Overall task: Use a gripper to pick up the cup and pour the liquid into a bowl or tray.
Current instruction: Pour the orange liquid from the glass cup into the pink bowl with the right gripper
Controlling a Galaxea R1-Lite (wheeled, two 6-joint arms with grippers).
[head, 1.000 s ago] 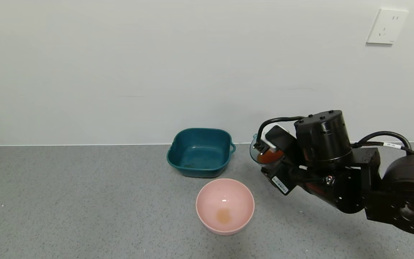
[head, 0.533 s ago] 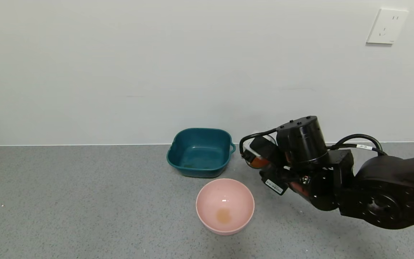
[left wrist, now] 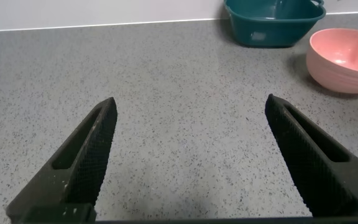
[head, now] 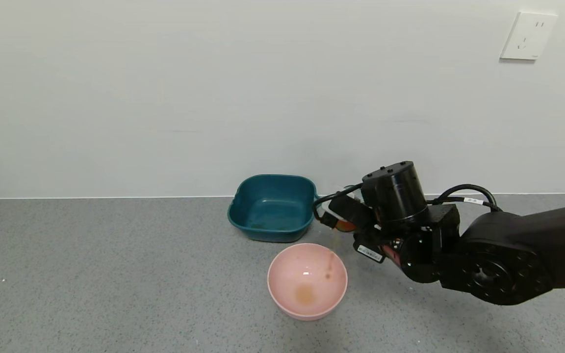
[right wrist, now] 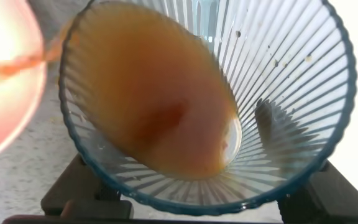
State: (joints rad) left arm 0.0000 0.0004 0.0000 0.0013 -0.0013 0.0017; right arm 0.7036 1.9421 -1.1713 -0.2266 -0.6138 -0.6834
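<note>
Right of centre in the head view, my right gripper [head: 344, 223] is clamping the ribbed translucent blue-green plastic cup [right wrist: 210, 106], tipping its mouth toward the round pale pink plastic bowl [head: 307, 282] lower left; reddish-brown liquid [right wrist: 154, 118] is streaming over the bowl's near rim.

Ribbed translucent plastic cup [right wrist: 229, 93]; glossy smooth pink bowl [head: 282, 294]; speckled matt countertop [head: 115, 274].

our right gripper [head: 346, 220] sits at centre right of the head view, arm reaching in from the right edge, wrist rolled over, fingers held apart by the cup they grip; our left gripper [left wrist: 188, 158] hangs low, fingers spread wide
</note>
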